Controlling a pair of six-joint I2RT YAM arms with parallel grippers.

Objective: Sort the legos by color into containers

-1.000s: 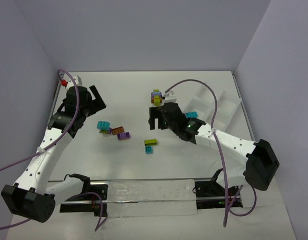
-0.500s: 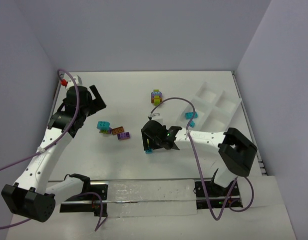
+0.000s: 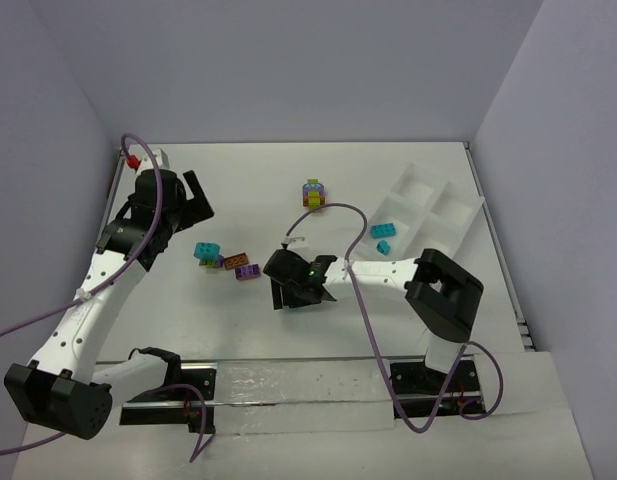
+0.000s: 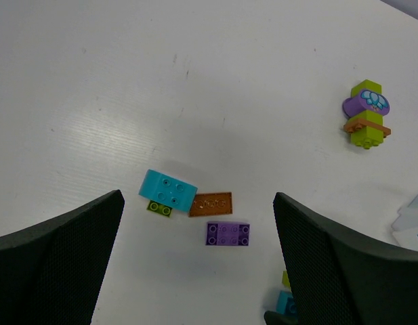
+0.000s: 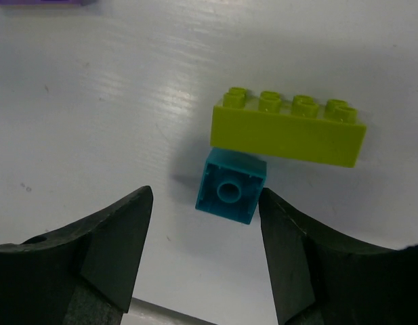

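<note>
My right gripper (image 3: pixel 284 292) is open, low over the table, and covers a lime and cyan brick pair in the top view. In the right wrist view the small cyan brick (image 5: pixel 231 186) lies on its side between the fingertips of my right gripper (image 5: pixel 205 195), touching a long lime brick (image 5: pixel 288 132). My left gripper (image 3: pixel 186 200) is open and empty, hovering high above a cyan brick (image 4: pixel 168 189), a lime brick (image 4: pixel 158 208), an orange plate (image 4: pixel 211 204) and a purple brick (image 4: pixel 227 233). A multicoloured clump (image 3: pixel 313 193) stands at the back. The white tray (image 3: pixel 443 215) holds two cyan bricks (image 3: pixel 382 238).
The tray lies at the right rear, close to the right wall. The right arm's purple cable (image 3: pixel 333 215) loops over the table centre. A clear plate (image 3: pixel 298 385) runs along the near edge between the arm bases.
My right gripper has swung left and toward the near edge, away from the tray, and come down over the lime and cyan pair. The left arm has barely moved.
</note>
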